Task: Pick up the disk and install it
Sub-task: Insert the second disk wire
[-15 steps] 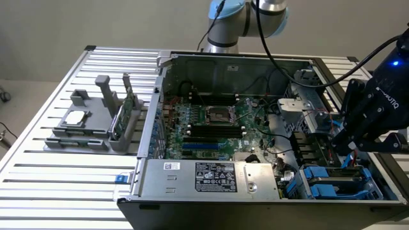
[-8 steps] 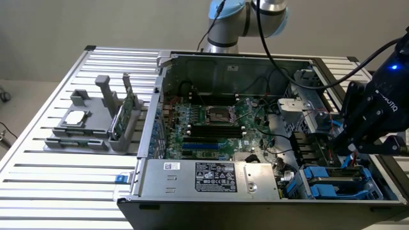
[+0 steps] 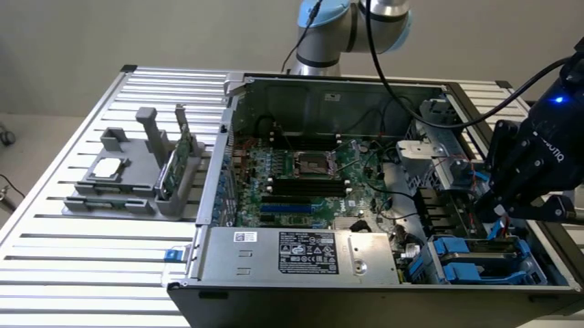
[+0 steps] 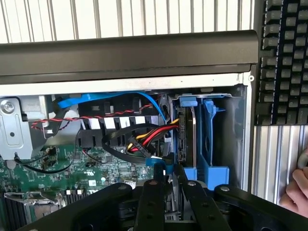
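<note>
- One open computer case lies on a slatted metal table in the exterior view, with its green motherboard exposed and a silver power supply along its near edge.
- On the exterior view's left, well apart from the case's drive bay, we see a grey fixture. It holds a small square chip lying flat and a thin green card standing on edge.
- The arm's base rises at the far side, and a black cable runs from it towards the exterior view's right.
- There the black gripper hangs low over the near corner of the case, just above the blue drive bay.
- The disk sits in that bay, framed by its blue carrier.
- In the wrist view, we see the disk standing on edge inside the blue carrier, just beside the case wall. Red, yellow and black wires run to its end.
- The gripper reaches in right at the disk's exposed end and a blue tab. We cannot tell whether the claw is spread, pressed together or pinching anything.
- Outside the case lie a dark keyboard and a person's hand.
</note>
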`<action>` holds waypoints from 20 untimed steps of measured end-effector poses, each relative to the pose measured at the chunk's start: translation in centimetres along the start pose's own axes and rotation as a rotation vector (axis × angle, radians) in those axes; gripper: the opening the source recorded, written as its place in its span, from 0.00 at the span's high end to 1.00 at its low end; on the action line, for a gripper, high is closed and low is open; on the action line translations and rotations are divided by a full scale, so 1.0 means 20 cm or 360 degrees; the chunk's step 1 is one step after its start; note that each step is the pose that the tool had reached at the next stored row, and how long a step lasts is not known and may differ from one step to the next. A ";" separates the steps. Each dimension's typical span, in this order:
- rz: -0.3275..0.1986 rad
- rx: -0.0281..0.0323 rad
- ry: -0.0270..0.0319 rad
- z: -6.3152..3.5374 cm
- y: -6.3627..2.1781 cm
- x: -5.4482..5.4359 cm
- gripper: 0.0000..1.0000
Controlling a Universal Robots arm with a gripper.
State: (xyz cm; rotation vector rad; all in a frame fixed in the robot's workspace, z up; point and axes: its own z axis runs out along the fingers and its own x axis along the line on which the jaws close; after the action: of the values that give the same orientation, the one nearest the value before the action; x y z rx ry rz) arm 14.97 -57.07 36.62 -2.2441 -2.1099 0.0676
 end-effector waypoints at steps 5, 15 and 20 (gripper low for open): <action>0.0000 0.00000 0.00005 0.010 0.001 0.00 0.84; 0.0000 0.00001 0.00001 0.057 0.005 -0.01 0.84; 0.0000 0.00000 0.00002 0.071 0.008 -0.04 0.84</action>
State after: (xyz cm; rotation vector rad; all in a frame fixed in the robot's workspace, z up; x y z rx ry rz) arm 14.97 -57.94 35.18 -2.2439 -2.1100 0.0674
